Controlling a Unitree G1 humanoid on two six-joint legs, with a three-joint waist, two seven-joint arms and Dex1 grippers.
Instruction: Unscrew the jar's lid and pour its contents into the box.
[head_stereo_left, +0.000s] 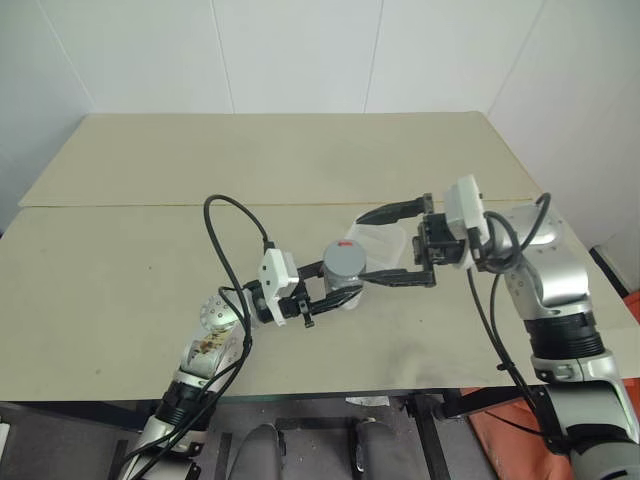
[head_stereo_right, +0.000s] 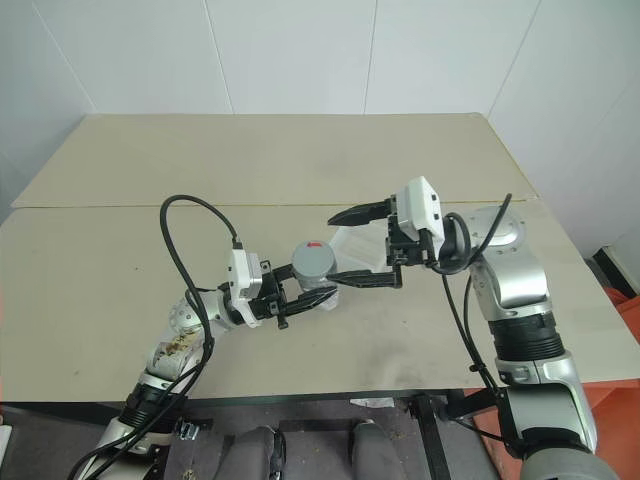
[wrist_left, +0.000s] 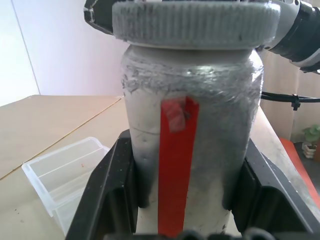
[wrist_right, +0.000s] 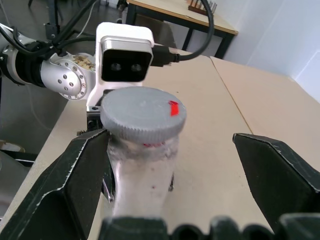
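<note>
My left gripper (wrist_left: 187, 200) is shut on the jar (wrist_left: 150, 115), one black finger on each side of its lower body. The jar stands upright, silvery with a red strip down its front. Its grey ribbed lid (wrist_right: 142, 115) sits on top with a small red mark. My right gripper (head_stereo_left: 362, 248) comes in from the right at lid height and stands wide open. One finger is close beside the lid and the other far off it, neither touching. The clear plastic box (head_stereo_left: 388, 240) lies on the table just behind the jar, under the right gripper's fingers.
The beige table (head_stereo_left: 150, 260) stretches wide to the left and back, with a seam (head_stereo_left: 120, 206) across it. White walls stand behind it. The table's right edge (head_stereo_left: 600, 270) is close by my right arm.
</note>
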